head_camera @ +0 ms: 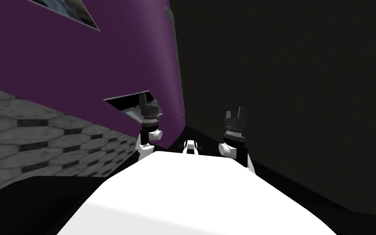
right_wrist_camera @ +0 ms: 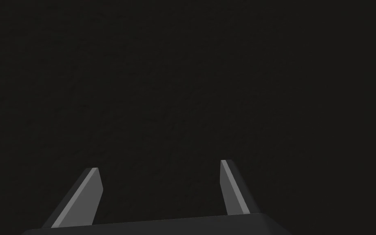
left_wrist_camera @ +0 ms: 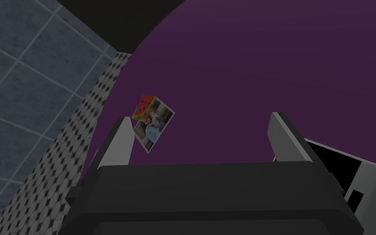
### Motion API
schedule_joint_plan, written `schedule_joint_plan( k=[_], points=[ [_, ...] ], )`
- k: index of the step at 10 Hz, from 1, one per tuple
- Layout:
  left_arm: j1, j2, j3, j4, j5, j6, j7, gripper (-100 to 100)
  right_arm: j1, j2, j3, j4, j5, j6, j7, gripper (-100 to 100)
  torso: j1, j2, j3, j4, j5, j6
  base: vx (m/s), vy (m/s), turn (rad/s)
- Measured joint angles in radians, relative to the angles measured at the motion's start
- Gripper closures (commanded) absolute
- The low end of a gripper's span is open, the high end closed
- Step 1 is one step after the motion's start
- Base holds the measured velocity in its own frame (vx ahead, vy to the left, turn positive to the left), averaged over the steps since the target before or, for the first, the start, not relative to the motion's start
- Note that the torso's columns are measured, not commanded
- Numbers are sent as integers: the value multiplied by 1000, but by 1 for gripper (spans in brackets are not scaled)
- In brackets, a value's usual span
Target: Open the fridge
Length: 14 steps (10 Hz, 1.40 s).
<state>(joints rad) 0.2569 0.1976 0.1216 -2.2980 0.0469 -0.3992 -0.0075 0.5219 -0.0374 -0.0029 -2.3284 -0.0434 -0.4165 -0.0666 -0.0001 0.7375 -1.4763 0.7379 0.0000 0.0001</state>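
Note:
Two big flat faces stand close before me and meet at a thin grey strip [head_camera: 178, 69]. The left face is purple [head_camera: 81, 65] and the right one near-black [head_camera: 289, 81]; I cannot tell which is the fridge's door. A photo under a watermelon-shaped magnet [left_wrist_camera: 152, 124] hangs on the purple face [left_wrist_camera: 264, 61]. My left gripper [head_camera: 144, 98] points at the purple face, open and holding nothing [left_wrist_camera: 199, 118]. My right gripper [head_camera: 234, 111] faces the near-black face [right_wrist_camera: 183, 81], open and holding nothing [right_wrist_camera: 158, 165].
Grey hexagon-tiled floor [head_camera: 28, 134] runs along the foot of the purple face at left. Just past the left gripper, a white-rimmed opening with a black area inside [head_camera: 127, 105] sits low in that face. A blue-grey tiled surface [left_wrist_camera: 24, 81] lies beyond the floor.

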Motion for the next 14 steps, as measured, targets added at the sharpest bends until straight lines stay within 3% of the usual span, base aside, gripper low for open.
schedule_joint_plan(
  k=[3, 6, 8, 14],
  points=[
    [-47, 5, 37, 20, -14, 57, 6, -100, 0, 0, 0, 0, 0, 0, 0, 0, 0, 1, 0, 0, 0, 0, 63, -59, -43],
    [-118, 9, 99, 49, -32, 145, 19, -100, 0, 0, 0, 0, 0, 0, 0, 0, 0, 0, 0, 0, 0, 0, 90, -86, -56],
    [-192, 13, 151, 101, -46, 201, 29, -100, 0, 0, 0, 0, 0, 0, 0, 0, -1, 0, 0, 0, 0, 0, 89, -101, -53],
    [-295, 11, 251, 141, -70, 353, 56, -100, 0, 0, 0, 0, 0, 0, 0, 0, 0, 0, 0, 0, 0, 0, 63, -51, -39]
  ],
)
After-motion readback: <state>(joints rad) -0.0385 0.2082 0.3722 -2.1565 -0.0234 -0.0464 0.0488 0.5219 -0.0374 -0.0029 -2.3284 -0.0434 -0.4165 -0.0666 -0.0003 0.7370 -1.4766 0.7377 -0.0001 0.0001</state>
